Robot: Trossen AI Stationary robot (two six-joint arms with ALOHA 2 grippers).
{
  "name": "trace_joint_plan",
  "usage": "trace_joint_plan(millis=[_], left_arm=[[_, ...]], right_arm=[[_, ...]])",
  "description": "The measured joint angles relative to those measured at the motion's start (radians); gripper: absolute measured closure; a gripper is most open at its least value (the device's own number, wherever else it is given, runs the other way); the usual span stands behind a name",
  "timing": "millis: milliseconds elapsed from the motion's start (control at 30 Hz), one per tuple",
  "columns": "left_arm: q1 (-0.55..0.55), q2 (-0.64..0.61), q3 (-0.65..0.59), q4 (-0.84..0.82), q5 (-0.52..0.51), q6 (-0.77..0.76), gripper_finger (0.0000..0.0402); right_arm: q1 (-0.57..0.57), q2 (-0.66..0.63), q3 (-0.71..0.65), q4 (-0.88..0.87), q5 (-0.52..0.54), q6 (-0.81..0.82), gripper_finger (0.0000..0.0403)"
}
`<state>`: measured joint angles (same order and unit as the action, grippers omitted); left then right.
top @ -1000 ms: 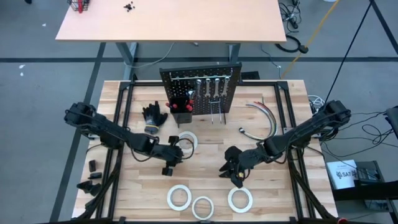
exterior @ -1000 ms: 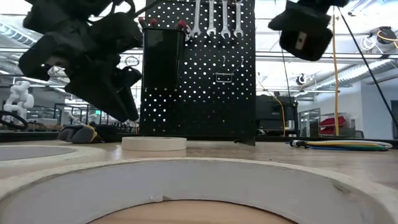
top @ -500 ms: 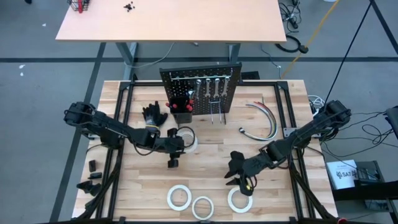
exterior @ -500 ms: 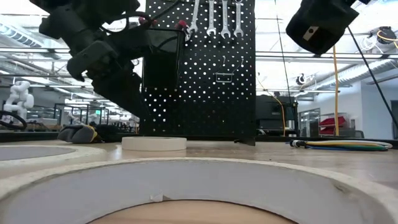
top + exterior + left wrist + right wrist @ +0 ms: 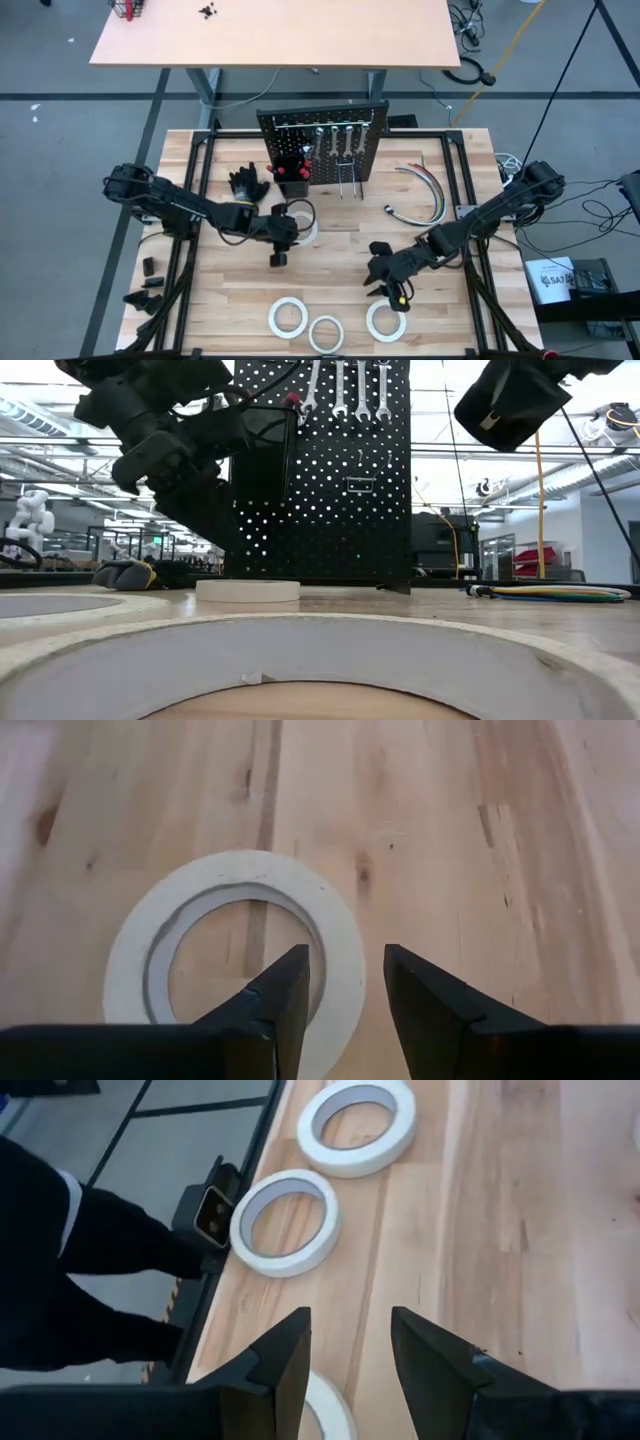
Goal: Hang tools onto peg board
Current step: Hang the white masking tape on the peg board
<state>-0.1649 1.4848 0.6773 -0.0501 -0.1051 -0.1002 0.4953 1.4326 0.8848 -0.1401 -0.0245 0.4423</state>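
At frame center, the left gripper (image 5: 345, 982), fingers spread, hovers over a tape roll (image 5: 236, 954); lower right, the right gripper (image 5: 350, 1342) hangs spread above the table (image 5: 480, 1230).

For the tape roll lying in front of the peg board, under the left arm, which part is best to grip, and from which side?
Probably its band wall, from straight above. The tape roll lies flat on the table with its hole up, so one finger could go inside the ring and one outside. The left end effector is open, still above the roll.

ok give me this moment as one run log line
left gripper: open over tape roll | right gripper: open, above front tape rolls | wrenches: hung on peg board
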Motion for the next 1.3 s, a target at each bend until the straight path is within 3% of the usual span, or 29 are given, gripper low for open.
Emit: trace_joint_plan(millis=[467, 767, 967, 1067, 1133, 1300], left_arm=[[0.026, 0.148, 0.001, 0.027, -0.002, 0.193, 0.0267], [0.029, 0.209, 0.005, 0.059, 0.097, 0.185, 0.0272], [-0.015, 0.209, 0.002, 0.139, 0.156, 0.084, 0.0319], [-0.049, 0.21, 0.001, 0.171, 0.203, 0.041, 0.0331], [-0.068, 0.2, 0.003, 0.167, 0.222, 0.035, 0.0331], [-0.103, 0.125, 0.029, 0.152, 0.231, 0.023, 0.0332]], right_arm=[[-0.044, 0.0, 0.0, 0.089, 0.08, 0.177, 0.0267], [-0.047, 0.0, 0.0, 0.083, 0.208, 0.258, 0.0267], [-0.046, 0.0, 0.0, 0.028, 0.219, 0.288, 0.0267], [-0.028, 0.0, -0.002, -0.053, 0.301, 0.311, 0.0267], [-0.02, 0.0, -0.017, -0.083, 0.353, 0.353, 0.0267], [-0.019, 0.0, -0.06, -0.08, 0.347, 0.424, 0.0267]])
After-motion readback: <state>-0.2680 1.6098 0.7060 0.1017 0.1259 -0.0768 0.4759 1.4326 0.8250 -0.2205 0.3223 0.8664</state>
